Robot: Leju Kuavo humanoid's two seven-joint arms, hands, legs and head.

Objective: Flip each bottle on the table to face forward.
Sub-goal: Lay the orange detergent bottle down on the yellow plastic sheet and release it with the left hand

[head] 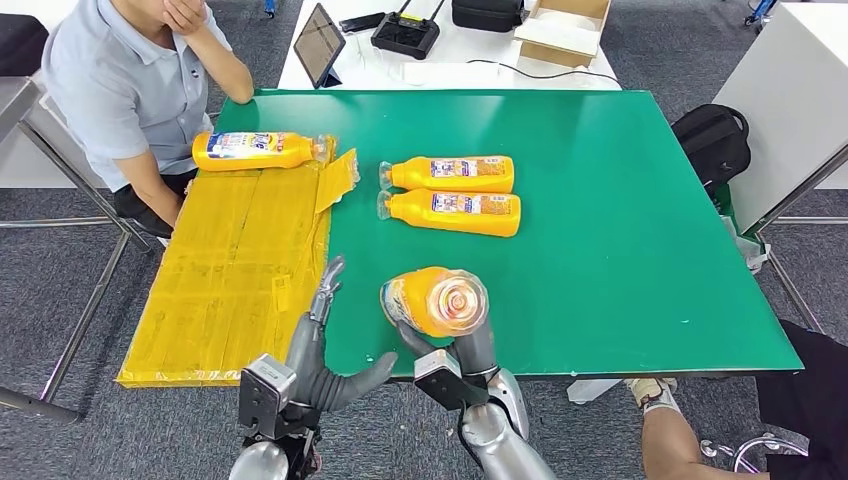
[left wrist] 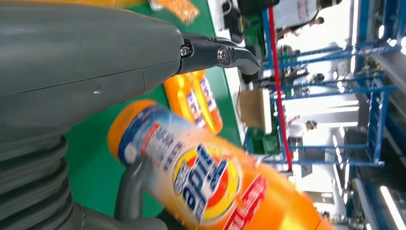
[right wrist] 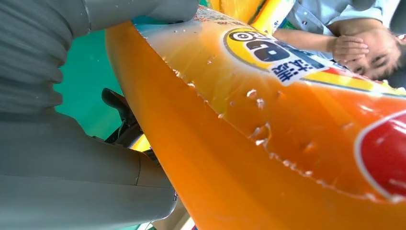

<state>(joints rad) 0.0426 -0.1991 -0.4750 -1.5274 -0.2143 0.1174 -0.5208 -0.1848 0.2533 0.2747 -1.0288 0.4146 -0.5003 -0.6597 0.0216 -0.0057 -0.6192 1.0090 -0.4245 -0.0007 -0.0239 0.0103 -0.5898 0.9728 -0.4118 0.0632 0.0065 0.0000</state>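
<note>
Bottle (head: pixel 435 300) is gripped by the right hand (head: pixel 462 352); left hand (head: pixel 318 340) beside it, fingers spread, empty.

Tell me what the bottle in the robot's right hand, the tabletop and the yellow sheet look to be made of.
Held bottle: likely glossy translucent orange plastic; light glows through it, with a printed label.
Tabletop: a smooth matte green surface, perhaps a mat or laminate; material uncertain.
Yellow sheet: looks like flattened cardboard covered in shiny yellow tape, judging by its creases and strip lines.
</note>
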